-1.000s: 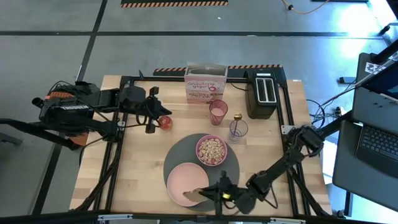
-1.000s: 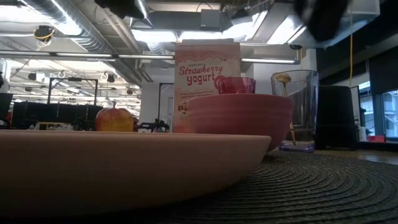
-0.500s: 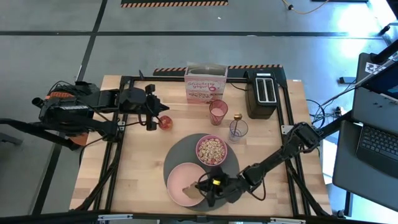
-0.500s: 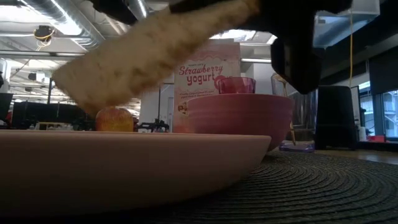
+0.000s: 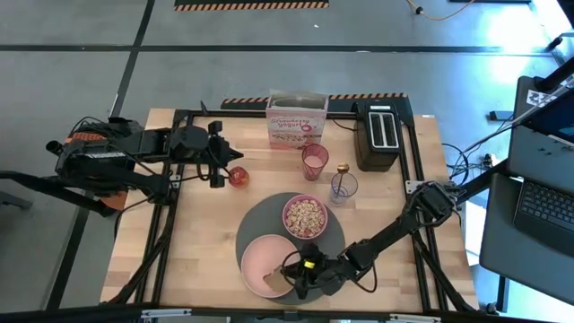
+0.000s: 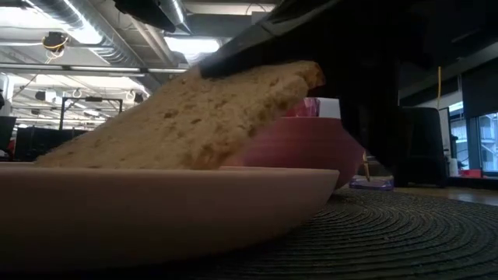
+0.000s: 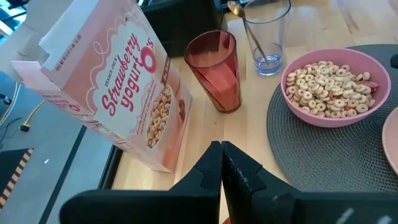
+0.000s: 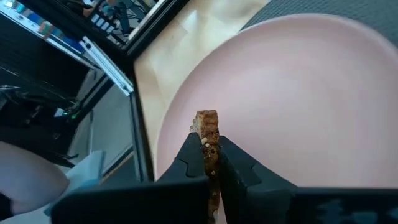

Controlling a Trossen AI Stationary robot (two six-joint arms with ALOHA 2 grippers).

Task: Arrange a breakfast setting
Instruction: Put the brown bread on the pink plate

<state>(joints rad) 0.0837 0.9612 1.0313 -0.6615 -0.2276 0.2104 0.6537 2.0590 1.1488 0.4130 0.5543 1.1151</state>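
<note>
Toast (image 6: pixel 187 117), brown and grainy, hangs tilted over my pink plate (image 5: pixel 260 256) on the grey mat (image 5: pixel 334 238), near edge of the pale wooden table (image 5: pixel 206 233). My right gripper (image 5: pixel 289 274) is clamped on it; the left gripper (image 5: pixel 224 166), closed, waits by the apple (image 5: pixel 238 176), grey floor beyond.

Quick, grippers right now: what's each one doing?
Left gripper: closed, holding nothing visible, near the red apple.
Right gripper: shut on the toast, over the pink plate.
</note>
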